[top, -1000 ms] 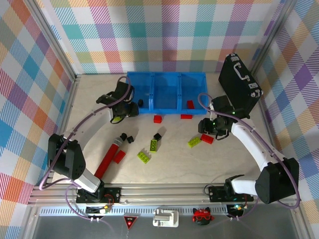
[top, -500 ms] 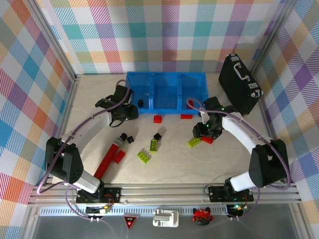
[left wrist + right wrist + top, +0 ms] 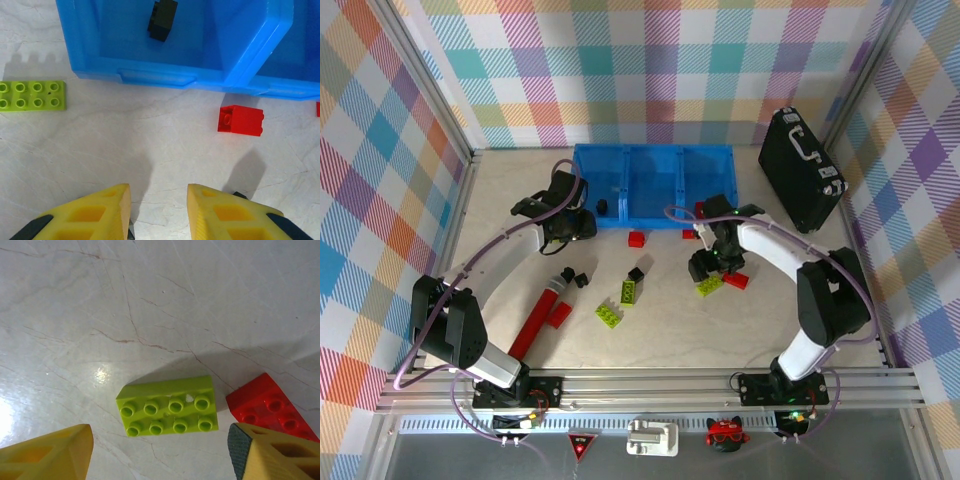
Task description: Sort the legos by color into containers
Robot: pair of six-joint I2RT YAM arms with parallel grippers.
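The containers are three joined blue bins (image 3: pixel 650 185); the left one (image 3: pixel 175 75) holds a black lego (image 3: pixel 162 20), and a red lego (image 3: pixel 700 208) lies in the right one. My left gripper (image 3: pixel 578 226) (image 3: pixel 159 210) hovers before the left bin, open and empty, with a lime lego (image 3: pixel 32 95) and a red lego (image 3: pixel 241 120) on the table ahead. My right gripper (image 3: pixel 705 268) (image 3: pixel 160 455) stands open just above a lime lego (image 3: pixel 169 406) (image 3: pixel 710 285), its fingers on either side of it. A red lego (image 3: pixel 267 407) (image 3: pixel 735 280) lies right beside it.
More lime legos (image 3: pixel 630 291) (image 3: pixel 610 316), black legos (image 3: pixel 636 273) (image 3: pixel 575 277) and red legos (image 3: pixel 636 239) (image 3: pixel 559 315) lie mid-table. A long red cylinder (image 3: pixel 542 315) lies left of them. A black case (image 3: pixel 802 170) stands at the back right.
My right gripper has swung left over the lime lego and opened wider. The left arm has shifted only slightly.
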